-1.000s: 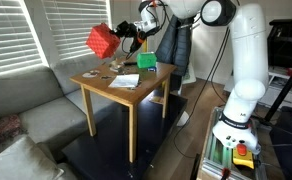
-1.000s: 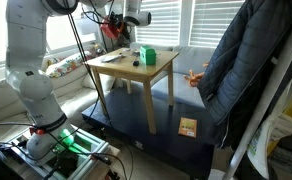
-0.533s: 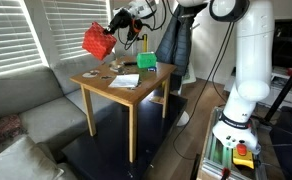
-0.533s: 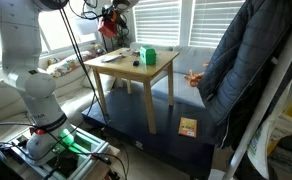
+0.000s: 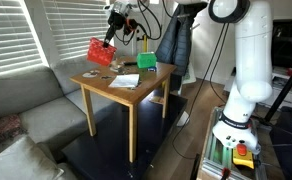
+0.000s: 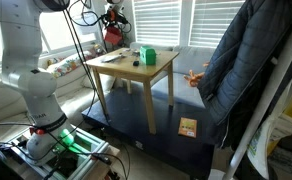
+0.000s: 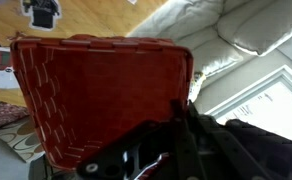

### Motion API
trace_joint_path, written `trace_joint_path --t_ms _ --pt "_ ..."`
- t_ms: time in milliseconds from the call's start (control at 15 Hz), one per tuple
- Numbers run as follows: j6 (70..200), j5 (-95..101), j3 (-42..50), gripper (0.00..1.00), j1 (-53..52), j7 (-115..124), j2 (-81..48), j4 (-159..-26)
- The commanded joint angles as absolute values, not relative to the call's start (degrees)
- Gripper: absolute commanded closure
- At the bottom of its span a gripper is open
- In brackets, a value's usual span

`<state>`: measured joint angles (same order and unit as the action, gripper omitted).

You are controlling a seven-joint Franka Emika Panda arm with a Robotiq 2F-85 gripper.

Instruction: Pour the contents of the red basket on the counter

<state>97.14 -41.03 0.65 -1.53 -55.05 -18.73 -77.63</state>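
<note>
Your gripper [image 5: 112, 36] is clamped on one rim of the red basket [image 5: 100, 54]. The basket hangs tilted just below the fingers, in the air above one corner of the counter [image 5: 146, 88]. In the wrist view its latticed wall [image 7: 96, 95] fills the frame, with wood beyond. I cannot tell which way the mouth faces. Keep any tipping roll inward over the tabletop, not past the edge.

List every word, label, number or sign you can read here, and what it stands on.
No text is readable in any view.
The red basket: plain lattice, no lettering in the wrist view.
The green box on the counter: too small to tell.
The flat packet down beside the counter: printed, but too blurred to read.
</note>
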Motion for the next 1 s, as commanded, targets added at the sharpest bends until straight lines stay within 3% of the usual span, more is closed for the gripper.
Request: trace_joint_path --t_ms 0,467,933 --pt "98.52 -28.89 -1.46 0.99 -2.57 -52.88 -22.61 -71.16" --pt "100.94 -6.54 -1.70 0.99 -6.41 -54.30 -27.73 -66.38" --pt "111.43 12.43 0.12 0.99 -11.94 -54.01 -31.72 -66.45"
